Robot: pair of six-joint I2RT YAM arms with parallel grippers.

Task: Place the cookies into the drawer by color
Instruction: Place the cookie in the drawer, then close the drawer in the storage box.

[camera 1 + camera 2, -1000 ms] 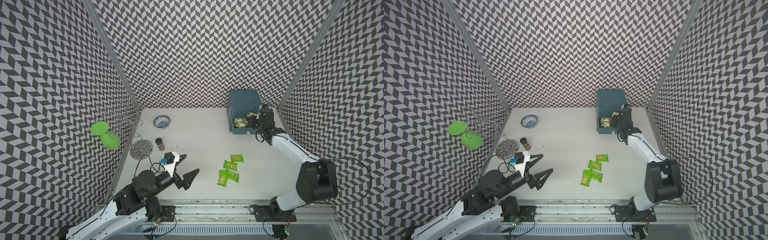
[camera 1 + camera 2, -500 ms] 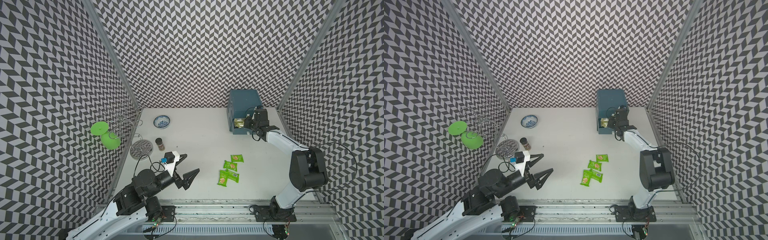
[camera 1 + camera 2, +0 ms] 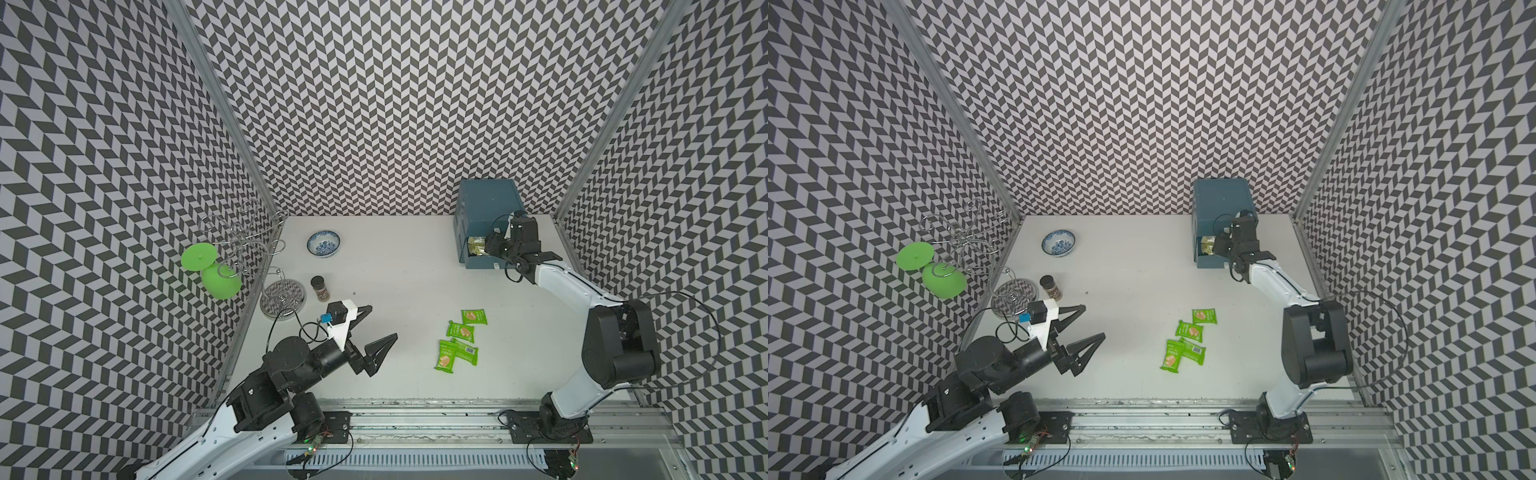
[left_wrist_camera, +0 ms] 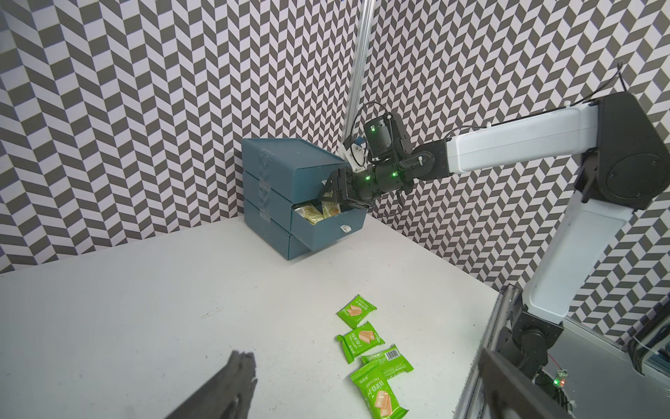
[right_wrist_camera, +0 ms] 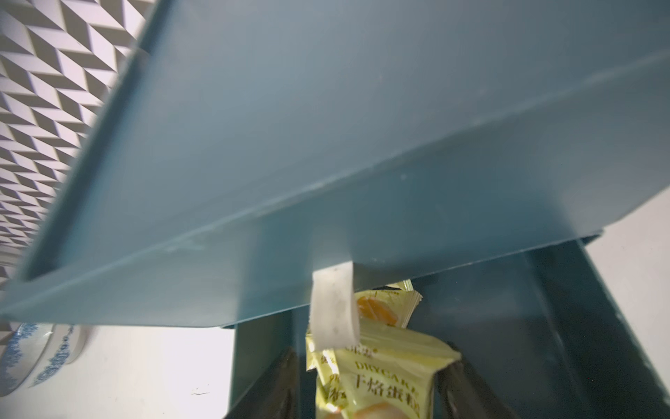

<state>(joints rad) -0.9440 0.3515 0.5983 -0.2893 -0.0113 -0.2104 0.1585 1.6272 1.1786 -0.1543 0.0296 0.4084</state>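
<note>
Several bright green cookies (image 3: 460, 331) (image 3: 1190, 331) (image 4: 360, 339) lie together on the white table, right of centre. The blue three-level drawer (image 3: 486, 203) (image 3: 1219, 199) (image 4: 282, 170) stands at the back right with its middle level (image 4: 326, 226) pulled out. Pale yellow cookies (image 3: 476, 245) (image 4: 311, 214) (image 5: 391, 370) lie inside it. My right gripper (image 3: 488, 245) (image 3: 1219, 245) (image 4: 331, 194) (image 5: 369, 381) reaches into that level. Its jaws stand open around a yellow packet, with a gap on one side. My left gripper (image 3: 384, 321) (image 3: 1094, 320) (image 4: 362, 353) hovers wide open and empty at the front left.
A blue-patterned bowl (image 3: 323, 243) and a small brown spice jar (image 3: 320, 287) sit at the back left. A wire stand (image 3: 249, 237) holding green cups (image 3: 220, 278) leans by the left wall. A white tab (image 5: 333, 304) hangs from the level above the open one.
The right gripper's jaws have widened around the yellow packet inside the open level, and its arm has shifted slightly. The left arm has not moved.
</note>
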